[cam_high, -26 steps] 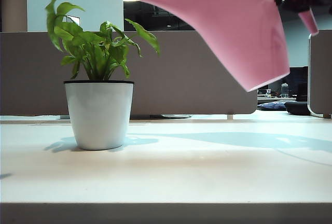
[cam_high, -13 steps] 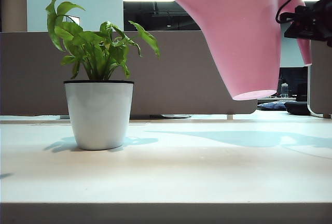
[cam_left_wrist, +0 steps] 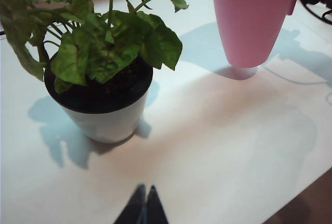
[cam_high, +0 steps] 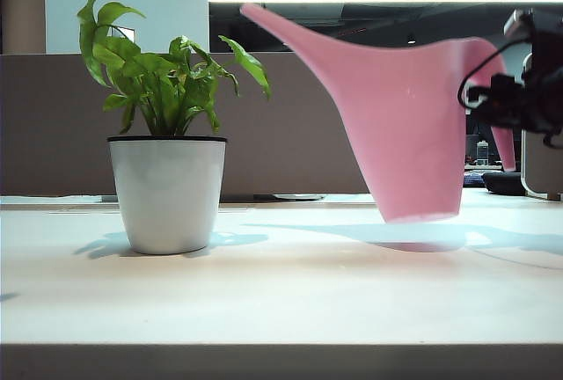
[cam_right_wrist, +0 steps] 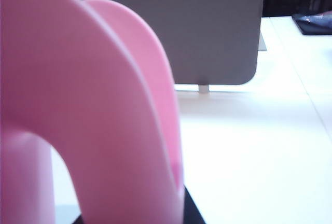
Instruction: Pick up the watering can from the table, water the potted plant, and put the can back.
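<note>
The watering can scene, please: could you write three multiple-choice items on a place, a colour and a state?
1. Where is the watering can relative to the potted plant in the exterior view?
A. to its right
B. behind it
C. to its left

2. What colour is the plant's pot?
A. pink
B. white with a black rim
C. brown

3. How is the can supported?
A. lying on its side
B. standing free on the table
C. held by its handle in the right gripper, base just above the table

Answers: 1 A, the can is right of the plant; 2 B, the pot is white and dark-rimmed; 3 C, a shadow shows beneath its base. The left gripper is shut, near the pot.
</note>
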Controlling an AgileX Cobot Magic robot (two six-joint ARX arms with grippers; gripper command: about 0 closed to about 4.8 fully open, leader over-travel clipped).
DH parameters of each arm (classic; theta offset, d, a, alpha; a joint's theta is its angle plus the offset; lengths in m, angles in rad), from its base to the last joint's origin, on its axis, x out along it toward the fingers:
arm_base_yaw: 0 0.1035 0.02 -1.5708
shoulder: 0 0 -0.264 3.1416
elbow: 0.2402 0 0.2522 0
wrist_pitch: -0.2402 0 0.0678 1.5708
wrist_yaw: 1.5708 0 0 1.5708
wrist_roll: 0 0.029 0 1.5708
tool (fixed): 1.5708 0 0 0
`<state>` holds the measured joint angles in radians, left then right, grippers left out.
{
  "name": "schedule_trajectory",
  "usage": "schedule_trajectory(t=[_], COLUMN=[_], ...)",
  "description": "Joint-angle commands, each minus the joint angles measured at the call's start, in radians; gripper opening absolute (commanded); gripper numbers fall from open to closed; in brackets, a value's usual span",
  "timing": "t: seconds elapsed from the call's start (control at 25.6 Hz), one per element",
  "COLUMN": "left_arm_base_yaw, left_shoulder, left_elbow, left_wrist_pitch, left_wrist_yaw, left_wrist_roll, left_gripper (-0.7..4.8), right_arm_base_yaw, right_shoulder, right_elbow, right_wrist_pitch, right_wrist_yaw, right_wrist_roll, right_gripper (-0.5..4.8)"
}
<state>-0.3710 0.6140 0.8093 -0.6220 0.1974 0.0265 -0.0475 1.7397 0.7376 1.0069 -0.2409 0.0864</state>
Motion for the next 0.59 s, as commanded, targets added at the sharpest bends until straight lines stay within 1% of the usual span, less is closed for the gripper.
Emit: schedule_trajectory(t=[0.04, 0.2, 0.35, 0.59], left_arm_base_yaw=[0.000, 0.000, 0.001, 0.001], left_shoulder=[-0.002, -0.002, -0.002, -0.002], left_elbow=[0.002, 0.002, 0.002, -0.009], left_wrist_pitch=[0.010, 0.010, 0.010, 0.010], left_wrist_yaw=[-0.003, -0.003, -0.003, -0.003], left_wrist_roll=[0.004, 0.027, 0.027, 0.027], left_gripper=[-0.05, -0.05, -0.05, -0.05], right_arm_base_yaw=[0.001, 0.001, 0.001, 0.001], right_shoulder=[0.019, 0.069, 0.144, 0.177], right_elbow=[0.009, 0.009, 0.009, 0.007], right_wrist_pitch=[0.150, 0.194, 0.240, 0.239], right_wrist_yaw=[0.003, 0.003, 0.003, 0.000], right_wrist_roll=[0.022, 0.019, 0.018, 0.013], right_gripper=[0.53, 0.52, 0.52, 0.53])
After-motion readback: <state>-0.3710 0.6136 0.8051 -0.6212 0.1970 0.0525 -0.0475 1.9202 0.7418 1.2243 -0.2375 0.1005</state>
